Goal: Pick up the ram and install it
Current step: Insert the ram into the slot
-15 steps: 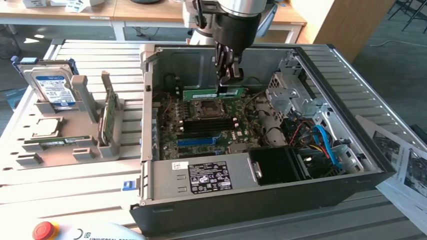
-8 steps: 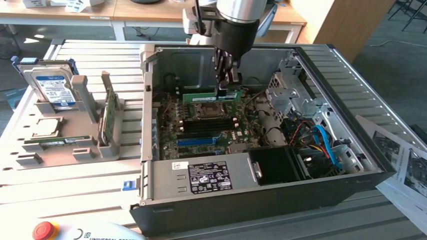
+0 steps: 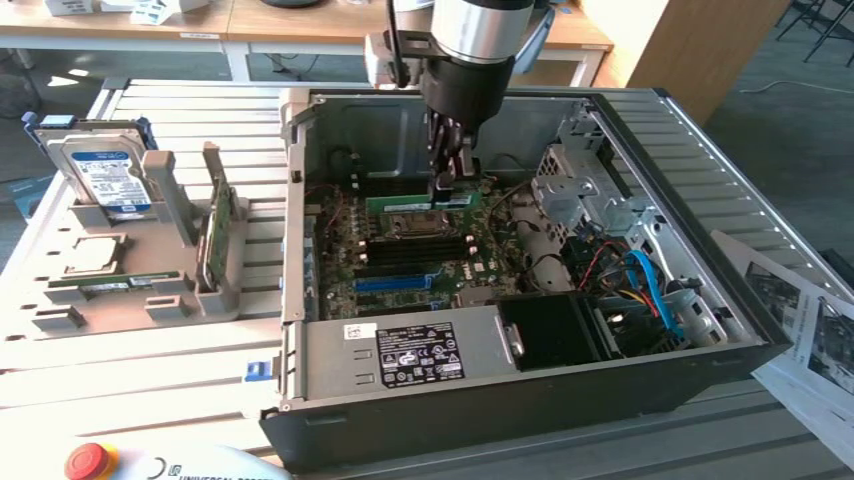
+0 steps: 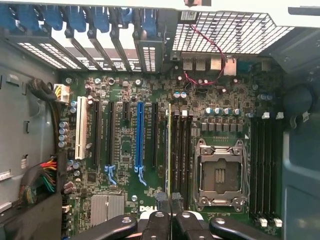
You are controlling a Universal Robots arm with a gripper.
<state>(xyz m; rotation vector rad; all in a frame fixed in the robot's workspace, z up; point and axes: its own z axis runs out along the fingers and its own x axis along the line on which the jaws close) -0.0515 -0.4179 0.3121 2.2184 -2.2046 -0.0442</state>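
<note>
The ram (image 3: 422, 199) is a long thin green stick held on edge inside the open computer case (image 3: 694, 300). My gripper (image 3: 449, 180) reaches down from above and is shut on its upper edge. In the wrist view the ram (image 4: 169, 150) appears edge-on as a thin line between my fingertips (image 4: 163, 199). It runs along the black memory slots (image 4: 181, 150) beside the CPU socket (image 4: 219, 172). Whether it touches a slot I cannot tell. A second ram stick (image 3: 127, 281) stands on edge in the grey rack at the exterior view's left.
The grey rack (image 3: 187, 300) also holds a hard drive (image 3: 107, 175), a broader green card (image 3: 214, 235) on edge and a CPU chip (image 3: 87, 255). In the case are a power supply (image 3: 400, 352), drive cage (image 3: 581, 190), cables (image 3: 647, 285) and a blue slot (image 4: 139, 135). A red stop button (image 3: 87, 460) sits near the front.
</note>
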